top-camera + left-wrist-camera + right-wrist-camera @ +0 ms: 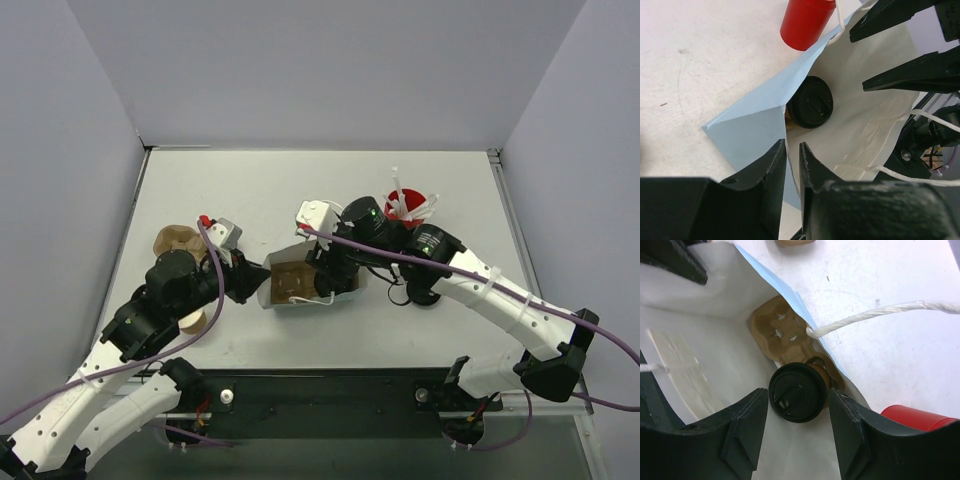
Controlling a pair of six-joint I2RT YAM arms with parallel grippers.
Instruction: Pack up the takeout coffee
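Observation:
The takeout coffee (799,392), a tan cup with a black lid, stands in a tan cardboard carrier (777,330) inside the blue bag (730,295). My right gripper (797,391) is half open inside the bag, with a finger on each side of the lid. The left wrist view shows the lid (810,107) deep in the bag (750,135). My left gripper (792,150) is shut on the bag's left edge. In the top view the bag (300,303) lies mid-table, with the left gripper (252,282) at its left rim.
A red cup of white straws (410,205) stands behind the bag to the right and also shows in the left wrist view (805,22). A tan cardboard carrier (175,240) and a lidless tan cup (192,319) sit at the left. A white string handle (880,312) crosses the bag's rim.

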